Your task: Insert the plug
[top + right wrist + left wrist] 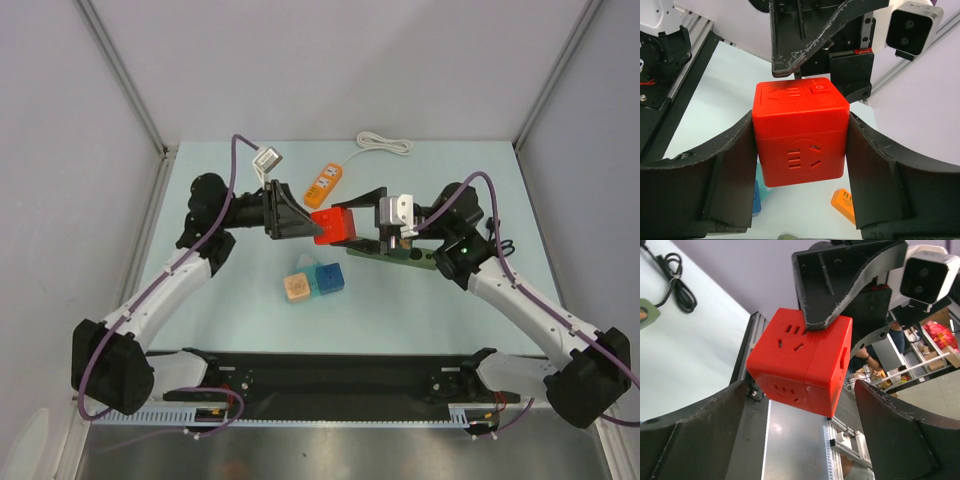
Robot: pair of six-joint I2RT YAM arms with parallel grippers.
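Black-fingered, our left gripper (801,390) stands spread wide around the one red socket cube (333,226), not closed on it. Our right gripper (800,145) clamps that smooth cube's sides over the table's (420,300) middle. One orange power strip (323,183) lies near the far edge. One peach cube (297,288) and one blue cube (328,278) sit nearer us.

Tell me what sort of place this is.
Probably a robotics lab test cell. A pale table is walled by plain panels on aluminium posts, with a left arm and a right arm on a rail. Behind the red socket cube, the left wrist view shows shelving.
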